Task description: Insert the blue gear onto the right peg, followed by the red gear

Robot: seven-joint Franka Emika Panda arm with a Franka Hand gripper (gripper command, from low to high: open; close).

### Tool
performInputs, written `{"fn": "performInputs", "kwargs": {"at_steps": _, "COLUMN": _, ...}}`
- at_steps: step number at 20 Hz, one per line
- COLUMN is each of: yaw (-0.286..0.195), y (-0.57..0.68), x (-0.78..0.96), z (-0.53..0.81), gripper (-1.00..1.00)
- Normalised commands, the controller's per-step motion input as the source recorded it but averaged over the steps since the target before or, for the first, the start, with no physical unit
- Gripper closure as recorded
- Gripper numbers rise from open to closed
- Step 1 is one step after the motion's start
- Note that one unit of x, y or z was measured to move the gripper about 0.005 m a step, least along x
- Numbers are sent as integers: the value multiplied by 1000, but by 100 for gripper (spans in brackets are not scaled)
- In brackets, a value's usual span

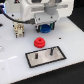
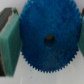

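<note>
In the wrist view the blue gear (image 2: 47, 39) fills the middle, toothed rim and centre hole showing. My gripper (image 2: 46, 44) is shut on it, a teal pad (image 2: 10, 42) pressed against its rim on one side and the other pad at the frame's edge. In the exterior view the gripper (image 1: 46, 23) holds the blue gear (image 1: 47, 27) at the back of the white table. In front of it, flat on the table, lies the red gear (image 1: 38, 43). Nearer the front is the grey base plate (image 1: 56, 56), with the right peg (image 1: 50, 50) standing bare.
A second dark post (image 1: 37, 56) stands on the plate toward the exterior view's left. A small beige block fixture (image 1: 19, 29) sits on the table at the exterior view's left of the gripper. The arm's white body fills the top of that view.
</note>
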Motion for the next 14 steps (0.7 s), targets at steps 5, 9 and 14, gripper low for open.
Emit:
{"fn": "performInputs", "kwargs": {"at_steps": 5, "yaw": 0, "y": 15, "x": 43, "z": 317, "gripper": 100}}
{"fn": "performInputs", "kwargs": {"at_steps": 9, "yaw": 0, "y": -25, "x": 441, "z": 465, "gripper": 100}}
{"fn": "performInputs", "kwargs": {"at_steps": 14, "yaw": 0, "y": -37, "x": 631, "z": 468, "gripper": 100}}
